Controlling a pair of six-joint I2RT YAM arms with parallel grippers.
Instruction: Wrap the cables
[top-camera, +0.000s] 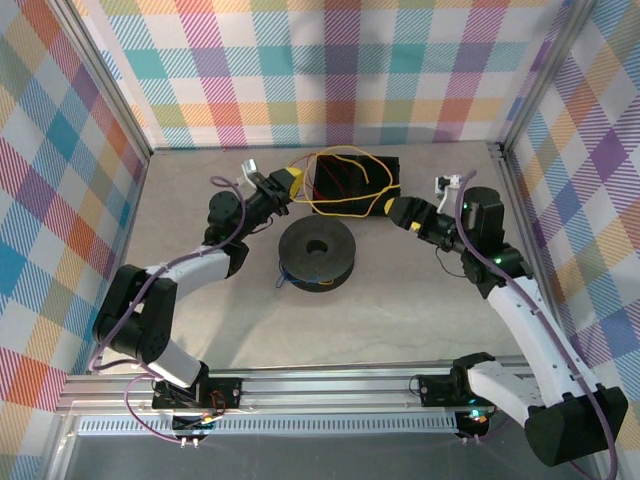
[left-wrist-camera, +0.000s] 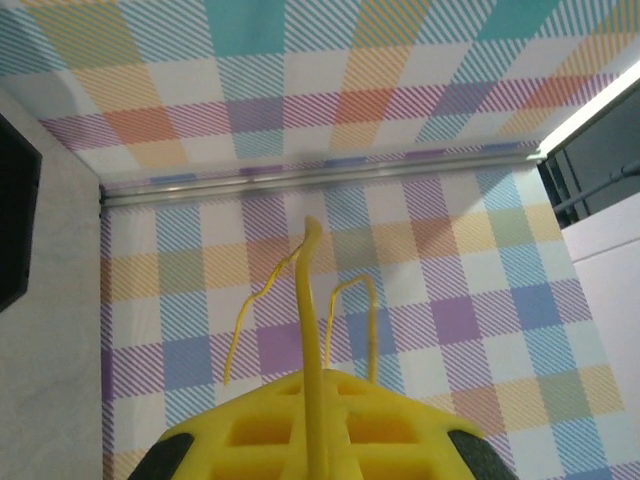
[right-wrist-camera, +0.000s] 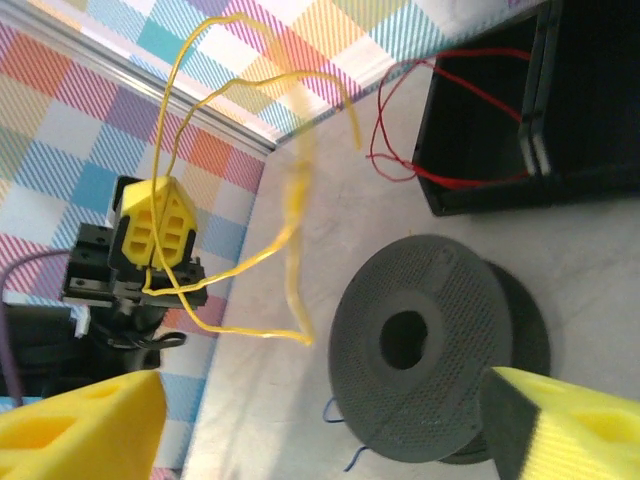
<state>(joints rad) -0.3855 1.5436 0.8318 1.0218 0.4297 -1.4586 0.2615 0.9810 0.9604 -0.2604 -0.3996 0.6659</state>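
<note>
1. Starting centre-left in the overhead view with the left claw: yellow fingers pressed together, pinching the yellow cable. From its own camera, seeing that strand clamped dead centre and rising toward the plaid wall.
2. Following the yellow cable rightward now: looping over the black bin and along its near edge. In the right wrist view, catching a blurred stretch hanging loose, mid-frame.
3. Just below the bin, finding the black spool lying flat near the middle of the table, apart from both claws. Spotting a thin blue wire poking out at the spool's left edge.
4. Up at top centre, looking into the bin at the back of the table: red cable curled inside, part of it looping out past the bin's wall.
5. Ending centre-right with the right claw: spread wide, gripping nothing. In its own view, seeing yellow fingers in the two lower corners, with the spool between and beyond them.
</note>
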